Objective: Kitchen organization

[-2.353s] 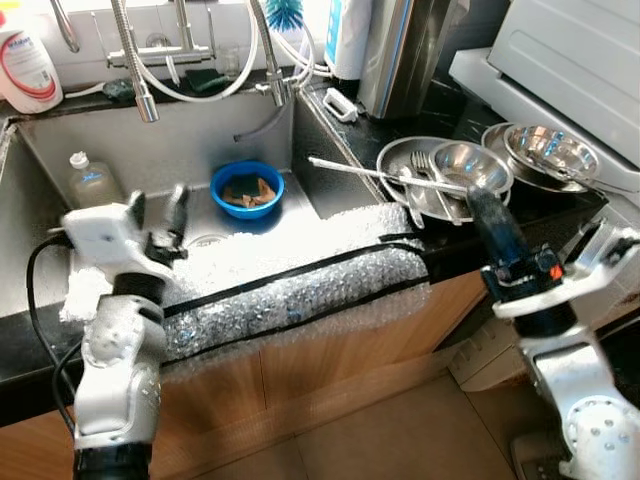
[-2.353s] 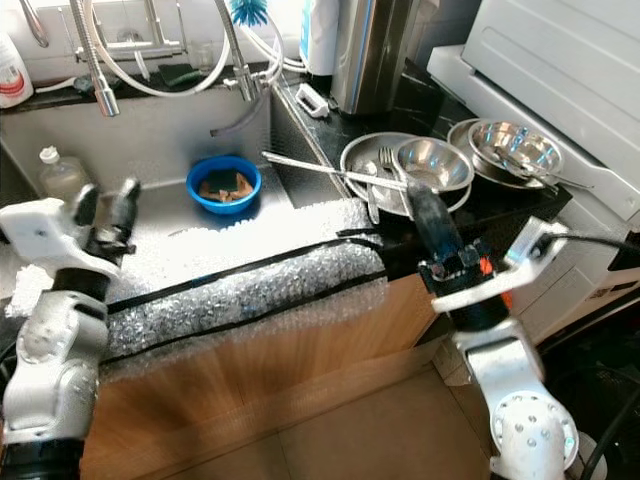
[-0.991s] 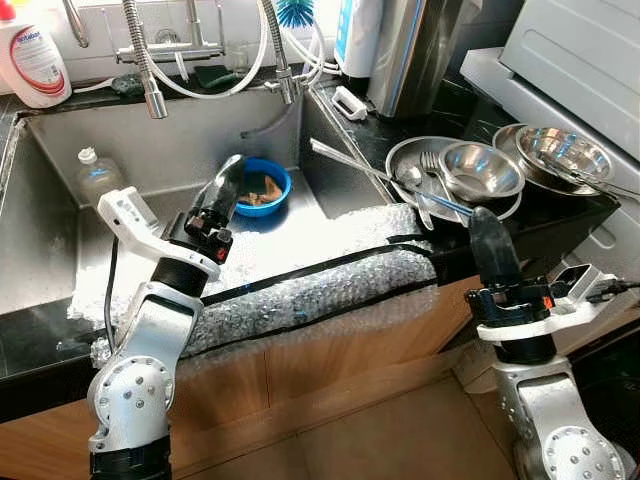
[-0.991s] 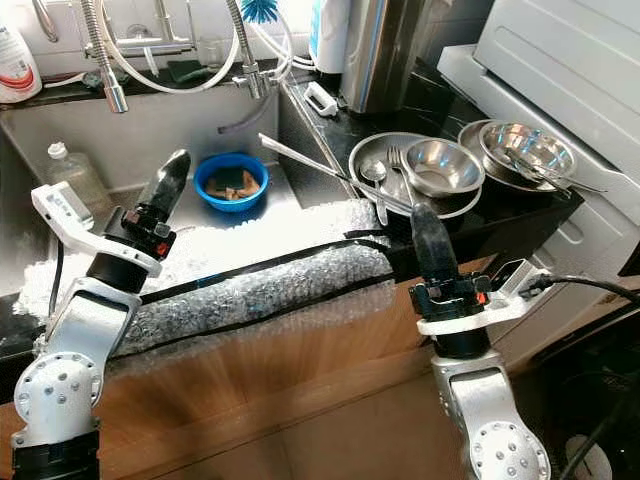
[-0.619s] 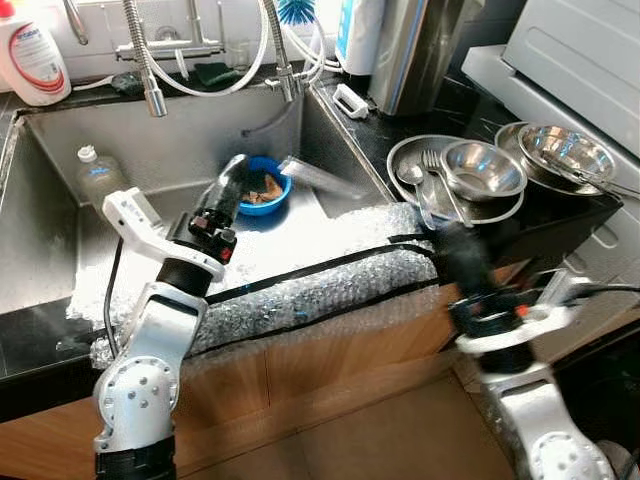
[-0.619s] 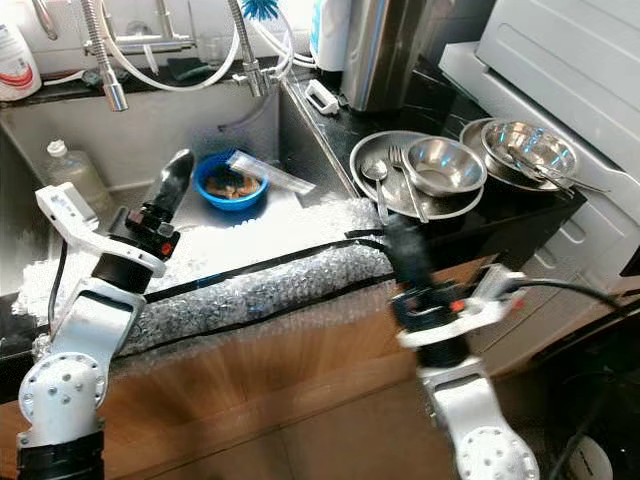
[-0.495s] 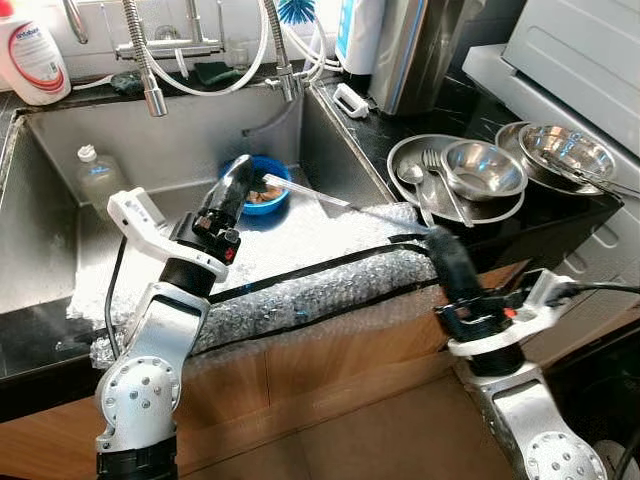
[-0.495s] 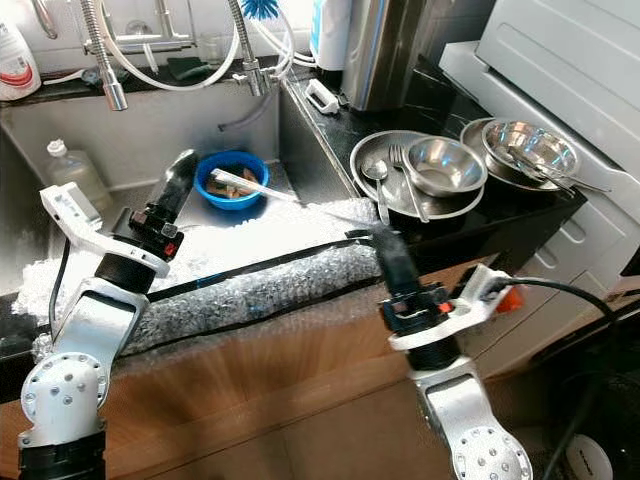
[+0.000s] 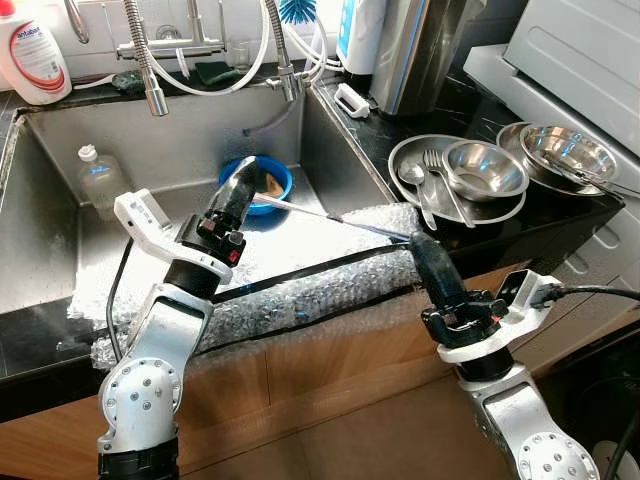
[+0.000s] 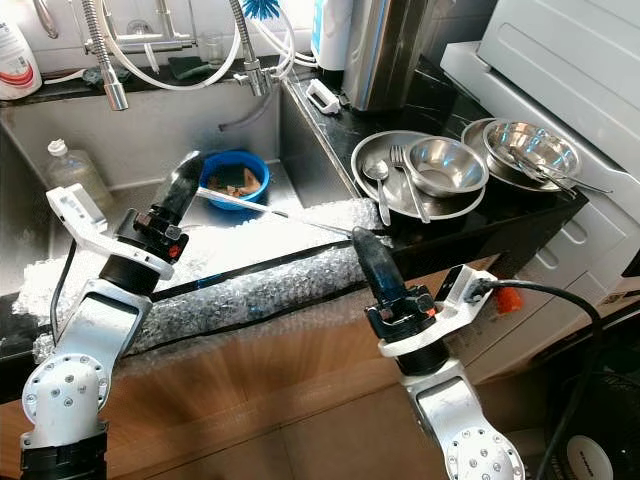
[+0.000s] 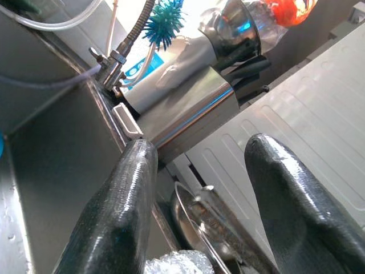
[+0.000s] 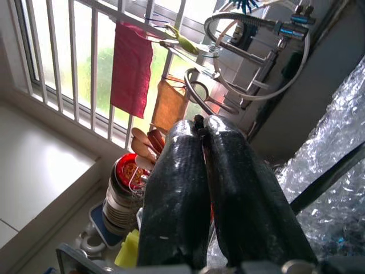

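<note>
Right gripper [image 10: 362, 243]: fingers pressed together on near end of one long thin metal utensil [image 10: 262, 210], front of bubble-wrapped counter edge [image 10: 250, 285]. Utensil slants away leftward over sink [image 9: 60, 250], far end at one blue bowl [image 9: 270, 180]. Left gripper [image 9: 243, 180]: fingers apart, raised beside bowl. Beyond right gripper, to its right: one plate [image 9: 405, 160] bearing one fork [image 9: 437, 175], one spoon [image 9: 412, 180]; two steel bowls [image 9: 485, 168]. Far left: one white bottle [image 9: 30, 60], label partly readable.

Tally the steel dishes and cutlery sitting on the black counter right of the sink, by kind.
Steel plates: 2
Steel bowls: 2, one on the plate, one farther right
Forks: 1
Spoons: 1
Total: at least 7, counting the cutlery in the right bowl
</note>
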